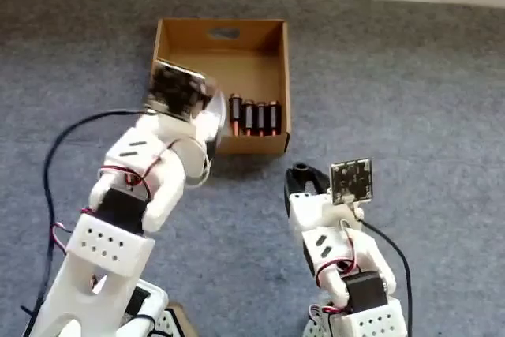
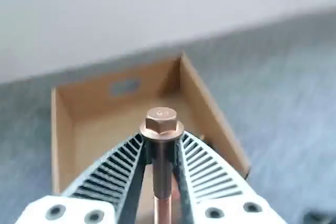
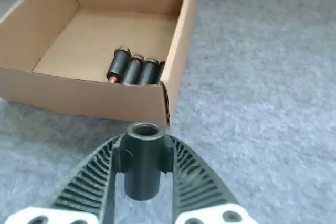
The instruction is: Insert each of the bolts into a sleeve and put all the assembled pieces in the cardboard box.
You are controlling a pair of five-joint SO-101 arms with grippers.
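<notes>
Copper bolt (image 2: 161,124) and dark sleeve (image 3: 143,161) held, four assemblies (image 1: 254,117) in cardboard box (image 1: 260,37)

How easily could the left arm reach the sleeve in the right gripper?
Probably easily. The left gripper, shut on the bolt, sits above the cardboard box; the sleeve stands open-end up in the right gripper beside the box's near corner, with nothing tall between them.

There are 4 assembled pieces (image 1: 254,117) (in 1 cardboard box (image 1: 223,57)), 1 bolt (image 2: 163,125) and 1 sleeve (image 3: 143,161).
</notes>
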